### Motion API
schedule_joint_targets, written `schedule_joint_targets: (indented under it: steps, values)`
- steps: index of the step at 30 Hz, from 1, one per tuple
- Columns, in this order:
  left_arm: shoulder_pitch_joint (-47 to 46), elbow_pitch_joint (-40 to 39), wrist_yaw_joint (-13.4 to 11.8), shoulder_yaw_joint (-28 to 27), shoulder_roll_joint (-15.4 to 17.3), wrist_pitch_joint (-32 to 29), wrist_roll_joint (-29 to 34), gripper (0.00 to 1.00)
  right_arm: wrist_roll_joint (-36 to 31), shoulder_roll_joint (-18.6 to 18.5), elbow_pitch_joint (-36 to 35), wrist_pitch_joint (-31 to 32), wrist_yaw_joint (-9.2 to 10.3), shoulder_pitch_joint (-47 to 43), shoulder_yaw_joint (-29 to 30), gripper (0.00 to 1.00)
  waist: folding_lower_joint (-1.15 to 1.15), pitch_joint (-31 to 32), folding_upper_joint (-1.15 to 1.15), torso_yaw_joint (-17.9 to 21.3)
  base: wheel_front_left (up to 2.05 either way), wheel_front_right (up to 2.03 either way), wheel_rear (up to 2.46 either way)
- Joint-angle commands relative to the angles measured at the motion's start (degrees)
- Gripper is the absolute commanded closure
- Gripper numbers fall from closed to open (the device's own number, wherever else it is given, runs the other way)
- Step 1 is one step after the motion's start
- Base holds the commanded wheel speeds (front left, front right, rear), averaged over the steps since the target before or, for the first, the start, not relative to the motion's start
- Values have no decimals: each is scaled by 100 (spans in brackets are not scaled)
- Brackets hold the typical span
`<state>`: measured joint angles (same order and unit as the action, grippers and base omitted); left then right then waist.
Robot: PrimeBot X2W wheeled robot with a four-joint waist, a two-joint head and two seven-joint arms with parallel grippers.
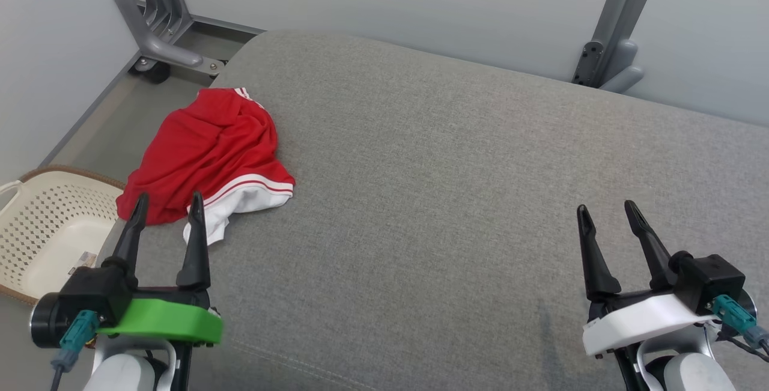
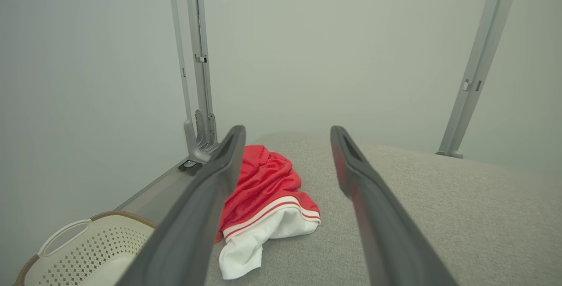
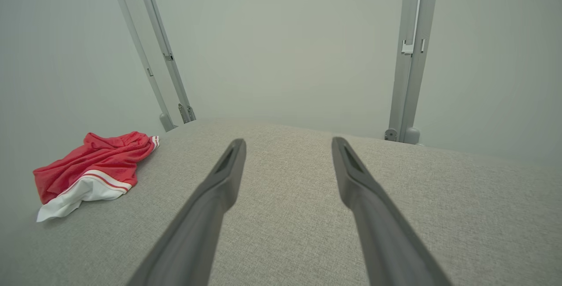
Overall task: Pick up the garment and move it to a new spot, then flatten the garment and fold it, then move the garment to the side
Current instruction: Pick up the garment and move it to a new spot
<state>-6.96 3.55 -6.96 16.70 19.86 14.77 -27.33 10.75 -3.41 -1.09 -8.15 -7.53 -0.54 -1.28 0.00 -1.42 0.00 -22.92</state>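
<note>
Red garment [image 1: 207, 151] lies crumpled before the left claw [image 1: 169, 199]; head view adds right claw [image 1: 605, 206], both spread empty.

We can read no text, brand, number or sign in these views. The one thing that looks like a label is a small sticker [image 1: 85, 259] on the floor of the cream basket [image 1: 42, 199], and its print is too small for us to make out.
</note>
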Motion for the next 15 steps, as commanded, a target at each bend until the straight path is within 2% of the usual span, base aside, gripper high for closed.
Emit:
schedule_joint_targets:
  steps: [1, 9, 15]
  values:
    - [-186, -27, -12, -70, -27, 33, 46, 0, 6, -11, -69, 38, 8, 56, -25, 0, 0, -110, 0, 54, 0, 0, 0]
    - [-806, -63, 127, -550, -343, 37, 122, 0, -86, -249, -598, 357, 8, 517, -184, 0, 0, -1151, 0, 503, 0, 0, 0]
    - [-1548, 916, 515, -838, -586, 31, 15, 0, -77, -465, -962, 574, 8, 869, -275, 0, 0, -2019, 0, 882, 0, 0, 0]
